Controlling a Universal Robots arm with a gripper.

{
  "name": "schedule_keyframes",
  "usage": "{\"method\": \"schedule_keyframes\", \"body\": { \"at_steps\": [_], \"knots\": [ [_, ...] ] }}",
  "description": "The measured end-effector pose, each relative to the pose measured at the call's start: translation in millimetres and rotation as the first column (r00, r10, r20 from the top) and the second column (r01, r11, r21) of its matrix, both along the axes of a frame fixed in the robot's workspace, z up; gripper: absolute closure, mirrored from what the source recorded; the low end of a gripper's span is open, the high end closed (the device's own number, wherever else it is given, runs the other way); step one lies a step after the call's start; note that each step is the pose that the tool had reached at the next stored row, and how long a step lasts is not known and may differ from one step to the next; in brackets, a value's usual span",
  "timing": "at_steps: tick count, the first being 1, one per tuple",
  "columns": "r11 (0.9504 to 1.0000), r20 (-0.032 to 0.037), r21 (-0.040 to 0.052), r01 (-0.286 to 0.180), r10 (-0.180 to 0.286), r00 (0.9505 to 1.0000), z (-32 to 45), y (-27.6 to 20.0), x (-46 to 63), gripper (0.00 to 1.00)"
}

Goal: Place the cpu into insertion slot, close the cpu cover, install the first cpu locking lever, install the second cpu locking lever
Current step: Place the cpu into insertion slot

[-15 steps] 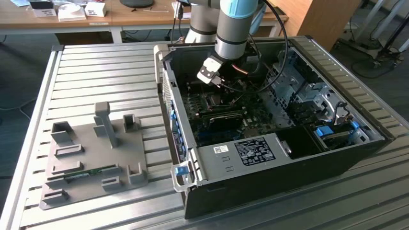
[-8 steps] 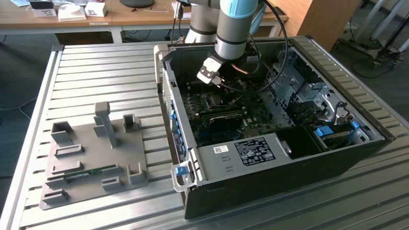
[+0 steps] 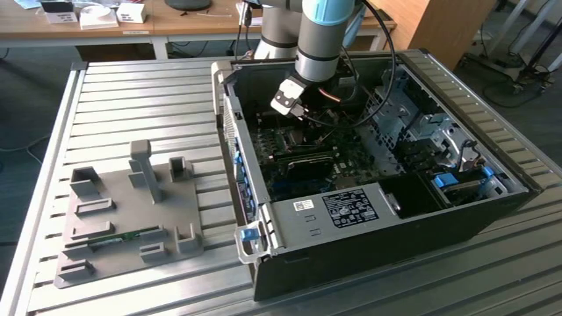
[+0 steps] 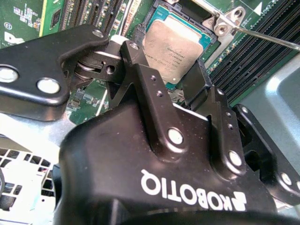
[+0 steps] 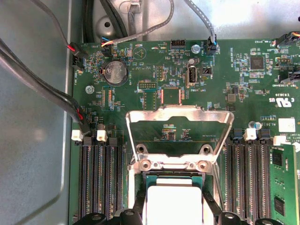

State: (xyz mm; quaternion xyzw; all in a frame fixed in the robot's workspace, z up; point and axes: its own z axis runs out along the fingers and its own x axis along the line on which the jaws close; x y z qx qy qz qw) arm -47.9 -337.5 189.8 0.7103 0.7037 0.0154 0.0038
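You've got white lettering on the gripper (image 4: 164,70) housing, faint etched print on the cpu (image 4: 176,44) top, and a printed label (image 3: 349,205) on the computer case (image 3: 474,227).

The cpu (image 4: 176,44) is silvery-grey, the motherboard (image 5: 140,70) green (slots (image 5: 98,183) black).

In the second wrist view the claw (image 4: 164,65) covers the near edge of the cpu (image 4: 176,44), so I cannot tell whether the chip sits in its socket or is gripped. The cpu cover (image 4: 228,19) is cut off there at its hinge end, and a thin locking lever (image 4: 267,40) runs out of the picture. In the first wrist view the cpu (image 5: 171,204) is cut by the picture's edge. In the exterior view the arm (image 3: 320,39) leaves the frame, and inside the computer case (image 3: 378,217) the socket under the claw (image 3: 288,99) is too small and dark for me to make out.
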Motion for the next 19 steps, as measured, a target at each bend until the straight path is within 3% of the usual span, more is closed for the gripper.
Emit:
{"method": "schedule_keyframes", "body": {
  "at_steps": [19],
  "knots": [
    [1.0000,0.0000,0.0000,0.000,0.000,1.0000,0.0,0.2,0.0,0.46]
  ]
}}
